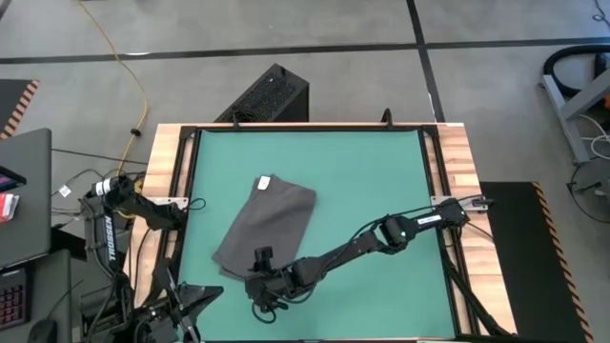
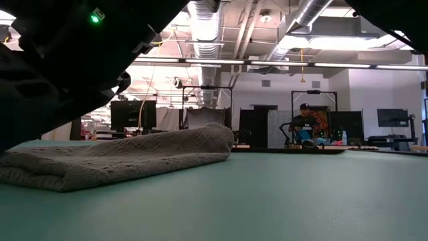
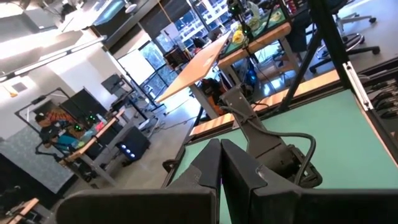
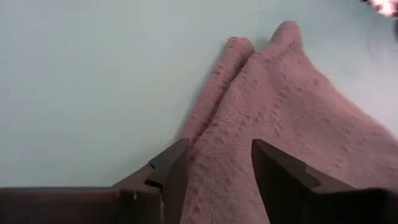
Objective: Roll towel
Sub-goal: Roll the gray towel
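The dark grey towel (image 1: 272,224) lies folded flat on the green tabletop (image 1: 381,181), with its white label (image 1: 264,182) at the far edge. It also shows in the low view (image 2: 120,157). My right gripper (image 1: 253,278) reaches from the table's right side to the towel's near end. It is open there, one finger on either side of a strip of the towel (image 4: 292,112). My left gripper (image 3: 221,168) is shut and empty, parked at the table's near left corner (image 1: 195,297). My right gripper's open fingers (image 4: 174,168) straddle the towel's near end (image 4: 217,174), close to a folded side edge, coming low from the near side. The towel lies flat on the table between them. I cannot tell whether the fingers touch it.
A black frame (image 1: 456,162) borders the green tabletop. The right half of the table is bare. A black box (image 1: 267,95) stands on the floor beyond the far edge. A person sits far back in the room (image 2: 306,127).
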### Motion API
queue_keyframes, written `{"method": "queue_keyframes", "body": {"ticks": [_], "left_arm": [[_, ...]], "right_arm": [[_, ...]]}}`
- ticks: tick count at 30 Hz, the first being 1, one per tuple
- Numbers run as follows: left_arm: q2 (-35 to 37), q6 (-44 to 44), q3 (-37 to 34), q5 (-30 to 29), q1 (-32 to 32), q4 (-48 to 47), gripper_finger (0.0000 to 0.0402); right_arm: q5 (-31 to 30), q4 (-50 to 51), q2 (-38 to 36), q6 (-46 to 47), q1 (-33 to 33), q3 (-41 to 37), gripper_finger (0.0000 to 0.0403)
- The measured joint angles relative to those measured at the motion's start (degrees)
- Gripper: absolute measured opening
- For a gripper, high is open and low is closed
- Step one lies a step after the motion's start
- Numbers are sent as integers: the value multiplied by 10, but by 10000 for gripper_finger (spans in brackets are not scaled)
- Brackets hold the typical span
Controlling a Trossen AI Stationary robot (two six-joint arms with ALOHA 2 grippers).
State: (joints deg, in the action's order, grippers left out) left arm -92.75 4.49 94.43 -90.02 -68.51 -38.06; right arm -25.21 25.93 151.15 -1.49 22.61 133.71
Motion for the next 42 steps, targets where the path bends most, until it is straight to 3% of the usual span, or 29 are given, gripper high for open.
{"method": "queue_keyframes", "body": {"ticks": [6, 12, 20, 27, 37, 42], "left_arm": [[0, 3, 0, 0, 0, -3, 0], [0, 3, 0, 0, 0, -3, 0], [0, -1, 0, 0, 0, -3, 0], [0, 4, 0, 0, 0, -10, 0], [-1, 92, 0, 16, 0, -78, 0], [-1, 96, 0, 22, 3, -79, 0]], "right_arm": [[9, 10, 0, 17, -6, 0, 183], [42, 26, 0, 21, -9, 0, 137], [27, 38, 0, 12, -9, 0, 14], [-6, 38, -4, 8, 2, 1, 14], [-73, 54, -24, -16, 34, 2, 10], [-140, 55, -32, -32, 52, 2, 10]]}}
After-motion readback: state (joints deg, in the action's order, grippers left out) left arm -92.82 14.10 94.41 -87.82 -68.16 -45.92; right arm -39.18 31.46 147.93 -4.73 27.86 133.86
